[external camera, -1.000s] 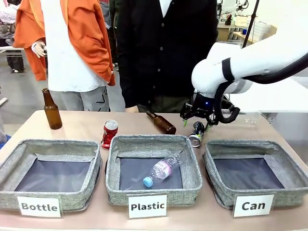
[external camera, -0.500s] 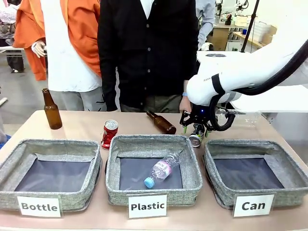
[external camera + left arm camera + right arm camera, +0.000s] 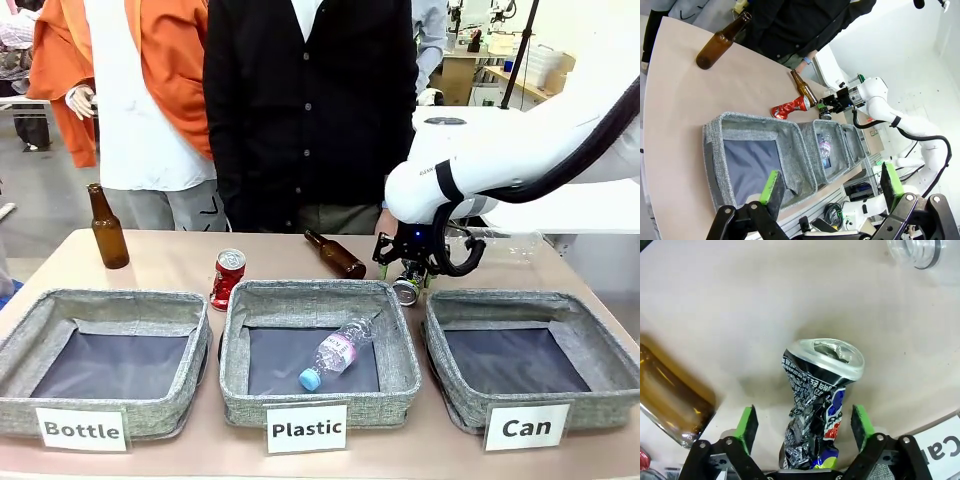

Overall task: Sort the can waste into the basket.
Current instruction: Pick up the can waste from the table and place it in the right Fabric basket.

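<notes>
Dented can (image 3: 408,284) lies on the table (image 3: 170,262) just behind the far left corner of the Can basket (image 3: 520,299), where it was a second ago. The right gripper (image 3: 403,266) has sunk lower and a little leftward since then. It now straddles the can, green pads apart on either side with gaps showing, not gripping. The red can (image 3: 228,278) hasn't moved. The left gripper (image 3: 831,182) hangs spread wide, holding nothing.
</notes>
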`<state>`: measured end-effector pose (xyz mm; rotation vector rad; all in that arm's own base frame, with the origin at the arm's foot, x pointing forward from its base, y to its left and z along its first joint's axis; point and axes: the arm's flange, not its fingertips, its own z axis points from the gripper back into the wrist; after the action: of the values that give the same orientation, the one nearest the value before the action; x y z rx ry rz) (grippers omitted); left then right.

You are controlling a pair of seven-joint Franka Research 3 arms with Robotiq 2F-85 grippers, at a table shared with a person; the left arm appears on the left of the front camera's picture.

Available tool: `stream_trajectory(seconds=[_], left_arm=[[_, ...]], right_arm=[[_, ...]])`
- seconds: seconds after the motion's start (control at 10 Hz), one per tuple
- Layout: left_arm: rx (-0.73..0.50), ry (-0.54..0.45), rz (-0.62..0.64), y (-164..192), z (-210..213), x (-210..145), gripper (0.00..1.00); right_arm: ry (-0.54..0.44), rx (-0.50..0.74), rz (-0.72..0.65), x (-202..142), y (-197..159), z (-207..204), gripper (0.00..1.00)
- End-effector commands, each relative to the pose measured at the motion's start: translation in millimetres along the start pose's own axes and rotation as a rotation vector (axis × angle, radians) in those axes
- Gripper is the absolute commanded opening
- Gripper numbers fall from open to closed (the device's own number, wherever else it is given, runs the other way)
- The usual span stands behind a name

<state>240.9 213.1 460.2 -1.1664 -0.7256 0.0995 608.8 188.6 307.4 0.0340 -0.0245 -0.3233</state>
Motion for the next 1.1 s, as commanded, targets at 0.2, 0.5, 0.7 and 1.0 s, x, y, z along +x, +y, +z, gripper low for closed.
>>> stream_trajectory(seconds=[0.2,0.5,0.7,1.0], left_arm=[[-0.015,-0.011,-0.023,-1.4,0.4,1.7,1.0],[-0.015,-0.011,-0.023,-1.4,0.4,1.7,1.0],[-0.015,-0.011,-0.023,-1.4,0.4,1.7,1.0],[-0.015,-0.011,-0.023,-1.4,0.4,1.7,1.0]], right_arm=[[-0.02,-0.015,-0.036,3.6,5.1,-0.1,0.0],[-0.019,-0.019,-0.027,3.2,4.2,-0.2,0.04],[-0.02,-0.002,-0.015,1.0,3.4,5.4,0.0],[-0.023,0.225,0.18,-34.1,-27.9,106.5,0.0]])
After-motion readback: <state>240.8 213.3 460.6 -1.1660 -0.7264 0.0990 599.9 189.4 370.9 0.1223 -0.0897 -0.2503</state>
